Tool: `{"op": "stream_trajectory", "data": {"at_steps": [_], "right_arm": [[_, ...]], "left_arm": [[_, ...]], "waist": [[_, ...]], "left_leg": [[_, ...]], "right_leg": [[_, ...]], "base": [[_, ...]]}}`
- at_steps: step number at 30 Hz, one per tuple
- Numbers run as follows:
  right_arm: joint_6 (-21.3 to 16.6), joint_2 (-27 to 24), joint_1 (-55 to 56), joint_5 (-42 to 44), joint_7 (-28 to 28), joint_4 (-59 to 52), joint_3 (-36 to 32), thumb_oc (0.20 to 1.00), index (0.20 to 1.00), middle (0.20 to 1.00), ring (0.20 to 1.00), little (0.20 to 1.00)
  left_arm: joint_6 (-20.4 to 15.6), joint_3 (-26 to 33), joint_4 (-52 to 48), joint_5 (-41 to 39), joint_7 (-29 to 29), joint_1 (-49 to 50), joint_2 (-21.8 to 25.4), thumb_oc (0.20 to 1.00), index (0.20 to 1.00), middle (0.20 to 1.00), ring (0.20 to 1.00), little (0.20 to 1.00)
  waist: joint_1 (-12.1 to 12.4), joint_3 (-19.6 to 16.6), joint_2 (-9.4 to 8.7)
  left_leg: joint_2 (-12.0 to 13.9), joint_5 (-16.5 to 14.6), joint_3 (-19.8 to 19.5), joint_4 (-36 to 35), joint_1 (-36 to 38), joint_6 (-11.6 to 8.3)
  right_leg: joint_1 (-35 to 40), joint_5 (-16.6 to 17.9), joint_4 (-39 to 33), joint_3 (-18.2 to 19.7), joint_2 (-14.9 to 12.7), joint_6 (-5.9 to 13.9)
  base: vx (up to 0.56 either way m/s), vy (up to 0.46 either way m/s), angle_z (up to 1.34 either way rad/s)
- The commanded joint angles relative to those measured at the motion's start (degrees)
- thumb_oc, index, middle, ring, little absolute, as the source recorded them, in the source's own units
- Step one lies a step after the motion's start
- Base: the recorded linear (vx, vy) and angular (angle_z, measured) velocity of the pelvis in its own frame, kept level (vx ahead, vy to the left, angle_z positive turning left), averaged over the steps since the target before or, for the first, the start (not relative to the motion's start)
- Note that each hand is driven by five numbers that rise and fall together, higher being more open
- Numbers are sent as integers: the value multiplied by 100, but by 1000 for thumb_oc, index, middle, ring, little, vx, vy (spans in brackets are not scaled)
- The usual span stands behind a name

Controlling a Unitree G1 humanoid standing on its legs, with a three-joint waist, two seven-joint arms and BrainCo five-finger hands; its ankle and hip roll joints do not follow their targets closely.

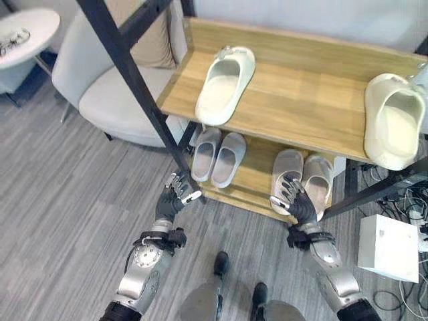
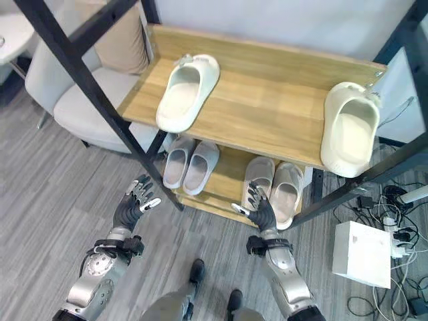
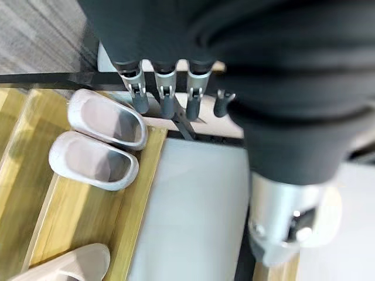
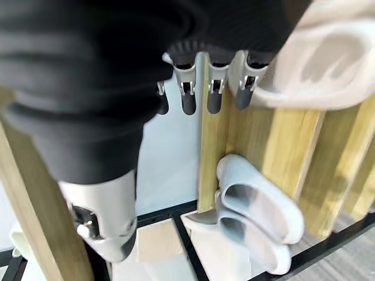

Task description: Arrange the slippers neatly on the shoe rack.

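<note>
Shoe rack (image 1: 301, 100), wooden shelves, black frame. Top shelf: two cream slippers, one (image 1: 225, 85) at left, one (image 1: 394, 120) at right edge, well apart. Lower shelf: grey pair (image 1: 219, 156) left, pinkish pair (image 1: 304, 175) right.

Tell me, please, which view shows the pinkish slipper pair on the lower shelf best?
The right eye view: the pinkish pair lies mostly clear of the right hand. The left eye view has that hand overlapping it; the right wrist view catches one slipper; the left wrist view just a toe.

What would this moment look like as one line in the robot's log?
left hand: open, empty | right hand: open, by beige pair | grey pair: lower shelf | cream slippers: apart on top shelf
</note>
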Motion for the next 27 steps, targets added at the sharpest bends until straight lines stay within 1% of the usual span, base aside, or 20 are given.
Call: {"op": "stream_trajectory", "data": {"at_steps": [1, 2, 3, 4, 6, 9, 10, 11, 13, 15, 17, 18, 19, 21, 22, 23, 24, 25, 27], "right_arm": [[-139, -213, 277, -75, 504, -479, -155, 1000, 1000, 1000, 1000, 1000], [-87, -243, 432, 8, 650, -468, -198, 1000, 1000, 1000, 1000, 1000], [5, -359, 715, 149, 947, -432, -251, 1000, 1000, 1000, 1000, 1000], [7, -362, 724, 151, 950, -436, -254, 1000, 1000, 1000, 1000, 1000], [106, -409, 877, 243, 1168, -348, -252, 1000, 1000, 1000, 1000, 1000], [211, -466, 1050, 173, 1296, -257, -357, 1000, 1000, 1000, 1000, 1000], [233, -434, 1086, 241, 1323, -201, -394, 1000, 1000, 1000, 1000, 1000], [289, -378, 1178, 430, 1364, -138, -481, 1000, 1000, 1000, 1000, 1000], [270, -274, 1222, 709, 1355, 25, -572, 1000, 1000, 1000, 1000, 1000], [244, -156, 1196, 952, 1328, 188, -564, 1000, 1000, 1000, 1000, 1000], [203, -99, 1108, 1211, 1293, 337, -526, 1000, 1000, 1000, 1000, 1000], [182, -97, 1073, 1237, 1285, 389, -497, 1000, 1000, 1000, 1000, 1000], [153, -109, 1022, 1244, 1268, 437, -441, 1000, 1000, 1000, 1000, 1000], [145, -99, 966, 1190, 1253, 525, -353, 1000, 1000, 1000, 1000, 1000], [138, -93, 952, 1176, 1264, 496, -304, 1000, 1000, 1000, 1000, 1000], [139, -94, 947, 1176, 1264, 495, -307, 1000, 1000, 1000, 1000, 1000], [143, -65, 953, 1140, 1283, 489, -208, 1000, 1000, 1000, 1000, 1000], [147, -14, 932, 1101, 1287, 477, -111, 1000, 1000, 1000, 1000, 1000], [112, 71, 946, 1106, 1278, 438, -72, 1000, 1000, 1000, 1000, 1000]], "left_arm": [[11, -88, 81, 310, -516, 4, 197, 1000, 1000, 1000, 1000, 1000], [67, -124, 136, 379, -638, 46, 241, 1000, 1000, 1000, 1000, 1000], [194, -272, 269, 582, -1050, 156, 404, 1000, 1000, 1000, 1000, 1000], [191, -276, 272, 583, -1053, 159, 402, 1000, 1000, 1000, 1000, 1000], [276, -403, 389, 840, -1305, 200, 545, 1000, 1000, 1000, 1000, 1000], [392, -730, 545, 1339, -1670, 80, 740, 1000, 1000, 1000, 1000, 1000], [389, -812, 553, 1485, -1730, -2, 792, 1000, 1000, 1000, 1000, 1000], [380, -1001, 466, 1708, -1900, -141, 921, 1000, 1000, 1000, 1000, 1000], [333, -1424, 194, 2180, -2119, -586, 1151, 1000, 1000, 1000, 1000, 1000], [261, -1729, -123, 2278, -2172, -1029, 1185, 1000, 1000, 1000, 1000, 1000], [207, -2050, -505, 2042, -2197, -1576, 1109, 1000, 1000, 1000, 1000, 1000], [195, -2085, -612, 1924, -2189, -1683, 1085, 1000, 1000, 1000, 1000, 1000], [145, -2148, -943, 1657, -2177, -1911, 1049, 1000, 1000, 1000, 1000, 1000], [131, -2265, -1136, 1057, -2232, -2137, 833, 1000, 1000, 1000, 1000, 1000], [111, -2261, -1348, 591, -2274, -2334, 708, 1000, 1000, 1000, 1000, 1000], [120, -2257, -1357, 575, -2277, -2341, 714, 1000, 1000, 1000, 1000, 1000], [135, -2233, -1485, -77, -2302, -2517, 443, 1000, 1000, 1000, 1000, 1000], [121, -2074, -1585, -628, -2211, -2642, 209, 1000, 1000, 1000, 1000, 1000], [-13, -1710, -1830, -970, -1993, -2649, 99, 1000, 1000, 1000, 1000, 1000]], "waist": [[-83, -223, -152], [-123, -262, -150], [-216, -338, -136], [-208, -341, -134], [-283, -402, -115], [-415, -483, -84], [-456, -508, -76], [-530, -542, -62], [-660, -600, -32], [-765, -635, -17], [-873, -644, -8], [-893, -640, -9], [-929, -646, -18], [-973, -637, -41], [-990, -641, -56], [-987, -634, -55], [-1015, -643, -86], [-1020, -646, -114], [-1001, -648, -144]], "left_leg": [[461, -909, 311, -43, 450, -317], [462, -932, 358, -43, 481, -315], [476, -969, 452, -43, 551, -302], [477, -972, 457, -43, 556, -302], [489, -1014, 528, -43, 623, -294], [505, -1073, 642, -43, 715, -293], [513, -1084, 671, -43, 739, -295], [524, -1103, 710, -43, 765, -299], [533, -1132, 775, -43, 795, -301], [536, -1162, 844, -43, 826, -301], [545, -1176, 901, -43, 831, -299], [552, -1177, 926, -43, 835, -300], [562, -1181, 961, -43, 839, -304], [567, -1174, 995, -43, 841, -309], [577, -1169, 1020, -43, 842, -315], [579, -1171, 1022, -43, 845, -315], [596, -1175, 1040, -43, 873, -321], [614, -1179, 1060, -43, 902, -328], [617, -1178, 1055, -43, 924, -338]], "right_leg": [[-134, 621, -660, -117, -611, 601], [-110, 650, -707, -94, -608, 606], [-76, 684, -783, -7, -598, 624], [-73, 686, -788, -2, -596, 623], [-55, 704, -826, 71, -595, 640], [-31, 717, -862, 215, -586, 647], [-32, 723, -864, 250, -581, 652], [-36, 722, -866, 285, -579, 659], [-56, 733, -867, 369, -571, 672], [-79, 747, -873, 445, -564, 688], [-124, 767, -873, 522, -556, 699], [-141, 776, -873, 543, -554, 699], [-162, 783, -873, 575, -551, 705], [-177, 792, -873, 615, -539, 699], [-183, 792, -873, 630, -539, 696], [-181, 791, -873, 632, -538, 696], [-173, 789, -873, 653, -531, 691], [-148, 779, -873, 675, -517, 678], [-118, 777, -873, 671, -502, 664]], "base": [[38, 8, -9], [49, 9, -25], [35, 4, -34], [31, 6, -40], [32, 5, -35], [46, 1, -33], [37, 5, -32], [38, 10, -28], [40, 13, -19], [19, 6, -18], [-2, -6, -23], [-13, -12, -21], [-17, -12, -21], [-14, -12, -14], [-6, -7, -9], [6, -22, -12], [14, -38, -18], [16, -52, -13], [7, -63, -4]]}}
